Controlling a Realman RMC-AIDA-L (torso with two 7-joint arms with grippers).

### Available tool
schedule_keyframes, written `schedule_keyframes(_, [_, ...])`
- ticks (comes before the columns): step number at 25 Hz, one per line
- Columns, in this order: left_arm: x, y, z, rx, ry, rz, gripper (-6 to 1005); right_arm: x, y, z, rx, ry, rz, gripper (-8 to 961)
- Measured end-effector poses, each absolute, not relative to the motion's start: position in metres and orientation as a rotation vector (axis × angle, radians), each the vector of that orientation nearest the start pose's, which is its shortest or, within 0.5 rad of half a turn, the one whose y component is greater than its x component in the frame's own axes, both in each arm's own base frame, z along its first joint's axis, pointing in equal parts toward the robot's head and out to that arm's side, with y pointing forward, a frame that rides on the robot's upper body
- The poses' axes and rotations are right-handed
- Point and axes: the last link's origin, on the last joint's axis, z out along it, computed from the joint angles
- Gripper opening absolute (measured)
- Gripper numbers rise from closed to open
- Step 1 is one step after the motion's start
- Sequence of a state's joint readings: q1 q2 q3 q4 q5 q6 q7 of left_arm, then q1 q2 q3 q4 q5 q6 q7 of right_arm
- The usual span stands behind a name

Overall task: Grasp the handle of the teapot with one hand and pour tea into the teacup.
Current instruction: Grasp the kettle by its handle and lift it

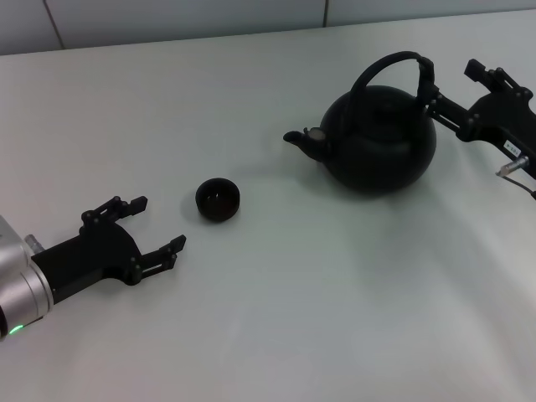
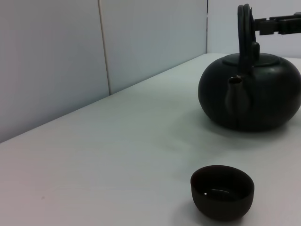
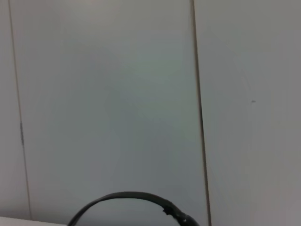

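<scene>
Teapot (image 1: pixel 381 138) upright on table (image 1: pixel 276 318), right of centre, spout facing teacup (image 1: pixel 219 199), which sits well apart to its left. Handle (image 1: pixel 394 67) arches above lid. Right gripper (image 1: pixel 433 94) at handle's thick side; open, not clamped. Advice: seat grip firmly before lifting, keep pot level, bring spout over cup. Left gripper (image 1: pixel 155 226) idle near cup, spread wide.
</scene>
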State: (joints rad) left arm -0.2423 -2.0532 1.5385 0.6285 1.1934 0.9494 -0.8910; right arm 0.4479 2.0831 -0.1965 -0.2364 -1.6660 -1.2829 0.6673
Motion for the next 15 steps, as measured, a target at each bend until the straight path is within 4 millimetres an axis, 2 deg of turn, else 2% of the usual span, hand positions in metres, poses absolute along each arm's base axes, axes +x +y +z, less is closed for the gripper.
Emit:
schedule_keyframes(7, [-0.308,0.292,-0.067,-2.504,-0.398,-0.436,844,0.335,0.340,0.003,-1.910,0.576,0.718,837])
schedule_keyframes(12, [-0.309,0.291,-0.067,-2.503,-0.403,-0.431,844,0.333,0.343,0.000,-1.917,0.573,0.706,826])
schedule_keyframes(15, [-0.310,0.291,-0.066,-2.501,-0.406,-0.427,843,0.333,0.344,0.000,-1.916,0.570,0.704,757])
